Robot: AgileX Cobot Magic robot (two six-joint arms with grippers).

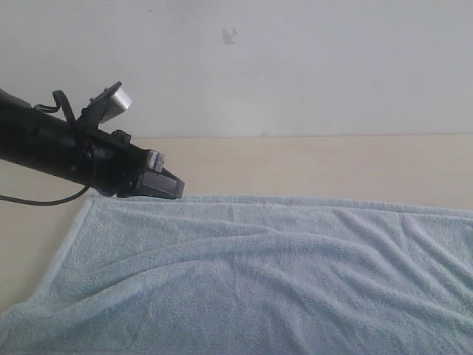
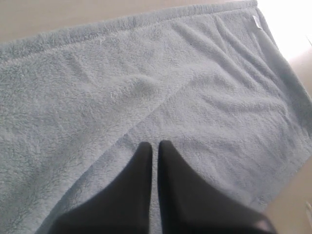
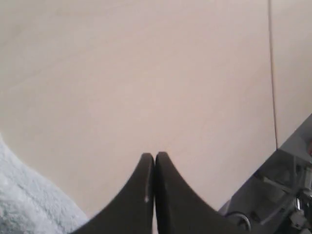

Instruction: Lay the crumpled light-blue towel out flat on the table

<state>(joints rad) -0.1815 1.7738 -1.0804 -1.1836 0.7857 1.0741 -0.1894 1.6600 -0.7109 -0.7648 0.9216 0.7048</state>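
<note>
White wall [image 1: 310, 66] behind beige table [image 1: 310, 163], towel [image 1: 259, 274] lying nearly flat on it, creased, white tag [image 2: 255, 22] at one edge, unreadable, left gripper [image 2: 155, 144] clenched empty over towel, right gripper [image 3: 154, 155] clenched empty over table.

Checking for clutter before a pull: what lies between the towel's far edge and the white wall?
Only bare table, seen in the exterior view; nothing rests between the towel and the wall. The left pincer hangs by the towel's far left corner.
</note>
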